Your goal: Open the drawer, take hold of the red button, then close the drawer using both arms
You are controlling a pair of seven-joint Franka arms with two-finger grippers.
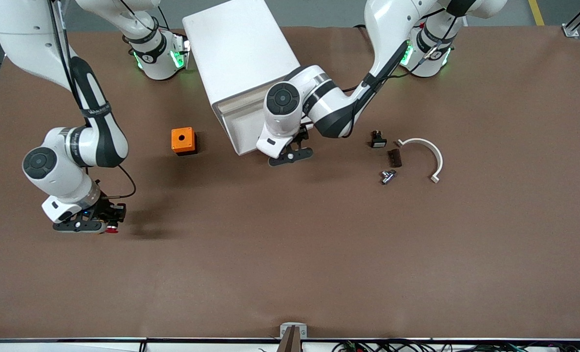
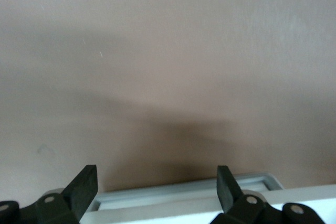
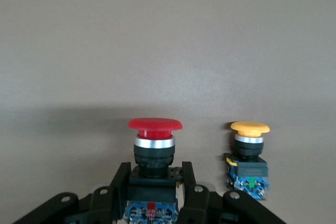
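The white cabinet (image 1: 241, 58) stands at the robots' side of the table with its drawer fronts (image 1: 236, 122) facing the front camera. My left gripper (image 1: 292, 155) is open at the lower edge of the cabinet's front. In the left wrist view the gripper (image 2: 156, 187) has a white drawer rim (image 2: 184, 195) between its spread fingers; I cannot tell which drawer it is. My right gripper (image 1: 105, 226) is low over the table toward the right arm's end, shut on the red-capped button (image 1: 112, 229). The right wrist view shows the gripper (image 3: 154, 174) clamped on the button's black body (image 3: 155, 148).
A yellow-capped button (image 3: 249, 156) stands on the table beside the red one. An orange cube box (image 1: 183, 141) sits near the cabinet. A small black part (image 1: 377, 140), a brown block (image 1: 394, 157), a metal fitting (image 1: 388, 176) and a white curved piece (image 1: 437, 152) lie toward the left arm's end.
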